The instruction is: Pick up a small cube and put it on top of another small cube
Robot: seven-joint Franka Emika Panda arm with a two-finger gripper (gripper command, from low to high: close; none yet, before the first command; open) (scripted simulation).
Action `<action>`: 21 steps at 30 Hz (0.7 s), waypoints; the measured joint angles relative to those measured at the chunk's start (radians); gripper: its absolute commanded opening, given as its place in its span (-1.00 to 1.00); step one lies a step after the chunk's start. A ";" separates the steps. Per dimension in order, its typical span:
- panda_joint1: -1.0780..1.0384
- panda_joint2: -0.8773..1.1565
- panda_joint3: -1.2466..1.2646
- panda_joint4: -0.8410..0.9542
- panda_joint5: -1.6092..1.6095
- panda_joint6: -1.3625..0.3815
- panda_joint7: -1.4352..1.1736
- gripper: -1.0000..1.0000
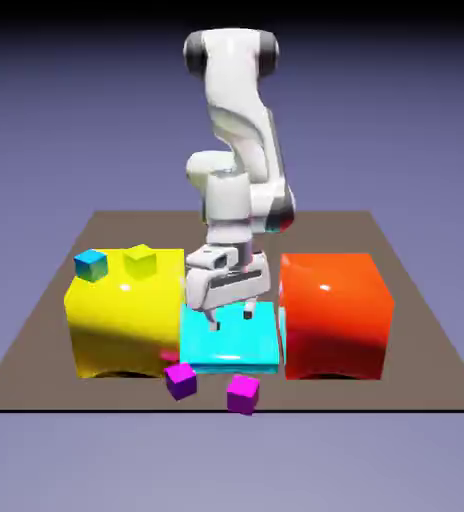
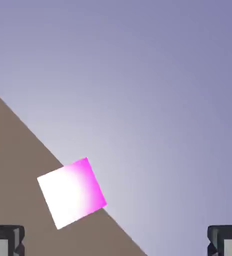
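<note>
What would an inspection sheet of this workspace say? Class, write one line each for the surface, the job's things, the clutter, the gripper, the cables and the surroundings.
Surface: brown table, flat, holding all the blocks.
Job's things: two magenta cubes on the table near its front edge, apart; one shows in the hand view at the table's edge. Teal cube sits on top of the big yellow block.
Clutter: small yellow cube also on the yellow block; flat cyan block in the middle; big orange-red block at the exterior view's right.
Gripper: gripper open, empty, pointing down above the cyan block.
Cables: nothing seen.
Surroundings: plain blue-violet backdrop.
</note>
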 measured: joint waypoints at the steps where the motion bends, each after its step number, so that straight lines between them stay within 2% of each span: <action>1: -0.012 0.031 0.012 0.016 0.004 -0.011 -0.043 0.00; 9: -0.094 0.244 0.090 0.127 0.028 -0.082 -0.340 0.00; 14: -0.028 0.425 0.032 0.175 -0.015 0.053 -0.317 0.00; 15: -0.027 0.430 0.030 0.176 -0.016 0.056 -0.317 -1.00; 17: -0.027 0.430 0.030 0.176 -0.016 0.055 -0.317 -1.00; 21: -0.080 0.285 0.077 0.138 0.018 -0.053 -0.335 -1.00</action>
